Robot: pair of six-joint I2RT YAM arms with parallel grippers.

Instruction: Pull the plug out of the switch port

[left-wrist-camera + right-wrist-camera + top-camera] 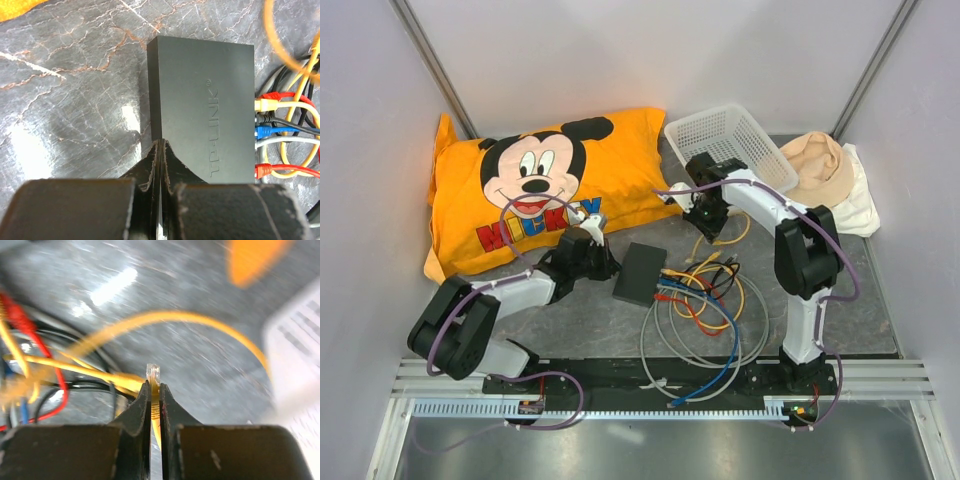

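Observation:
The switch (pixel 640 272) (pixel 200 100) is a flat matte-black box lying mid-table. Red, yellow, black, blue and grey plugs (pixel 264 131) sit in the sockets along its right edge. My left gripper (pixel 161 143) (pixel 604 262) is shut with nothing in it, its tips against the switch's near left edge. My right gripper (pixel 155 386) (pixel 706 224) is shut on a yellow plug (pixel 154 372), whose clear tip pokes out past the fingers. It is held well away from the switch, near the basket. The yellow cable (pixel 718 240) trails from it down to the cable pile.
Loose coils of coloured cables (pixel 705 300) lie right of the switch. A white mesh basket (pixel 730 135) stands at the back, a Mickey pillow (pixel 535 185) at the back left, a beige cloth (pixel 825 170) at the back right. Walls close in on both sides.

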